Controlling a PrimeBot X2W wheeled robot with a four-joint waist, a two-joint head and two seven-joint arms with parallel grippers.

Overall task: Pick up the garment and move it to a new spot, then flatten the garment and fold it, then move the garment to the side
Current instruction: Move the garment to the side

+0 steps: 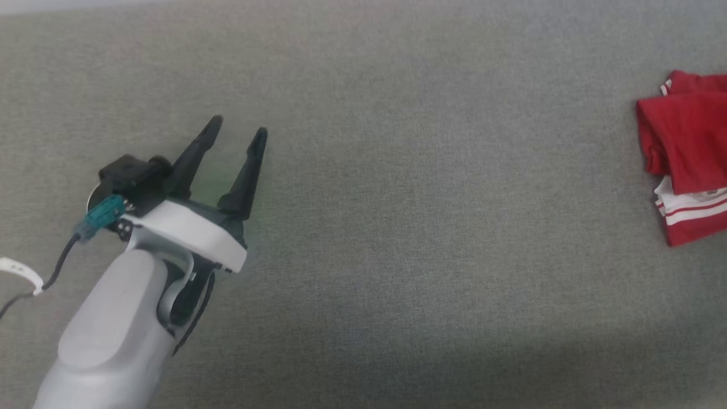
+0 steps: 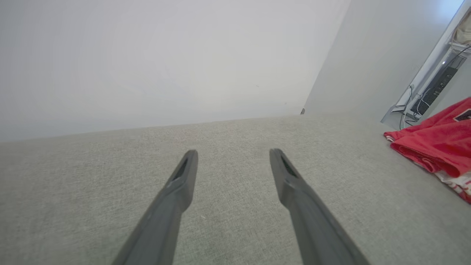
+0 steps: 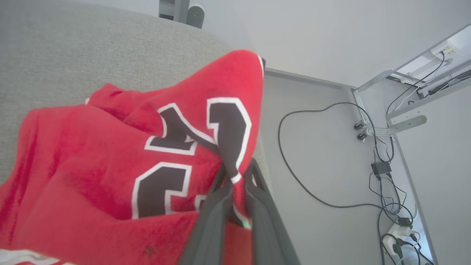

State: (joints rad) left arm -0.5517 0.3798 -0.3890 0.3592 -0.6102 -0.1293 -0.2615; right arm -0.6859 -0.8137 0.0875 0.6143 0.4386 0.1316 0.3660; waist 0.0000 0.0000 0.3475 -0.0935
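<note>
A: Closest to the lens in the right wrist view are the two dark fingers of the right gripper (image 3: 238, 168), drawn nearly together on a fold of the garment (image 3: 92, 158).

B: Pinching which part?

A: A ridge of red cloth carrying the dark, white-outlined lettering (image 3: 228, 129). The cloth rises to a peak above the fingertips. The rest lies bunched on the grey fabric surface (image 3: 73, 48), close to the edge that borders the floor.

B: And from the head?

A: There the garment (image 1: 690, 142) sits at the far right, cut by the frame edge and crumpled, with white red-striped trim (image 1: 693, 210) on its nearer side. That view gives the trim, while the right wrist view gives the lettering.

B: The other claw?

A: The left gripper (image 1: 238, 127) is over the surface at the left, well apart from the garment, with its fingers spread wide above bare fabric. Its own wrist view confirms the gap. It places the garment (image 2: 438, 147) off at the right edge, with a pale wall (image 2: 147, 66) beyond the surface.

B: Anything further out?

A: Behind the left gripper there is a pale forearm (image 1: 108, 335) with a teal connector (image 1: 105, 211) and a thin dark lead (image 1: 59, 264). Past the surface's edge, the right wrist view has a pale floor (image 3: 323, 110) with a looping black cable (image 3: 294, 173), a metal frame (image 3: 397, 125) and a cluster of plugs (image 3: 397, 228).
</note>
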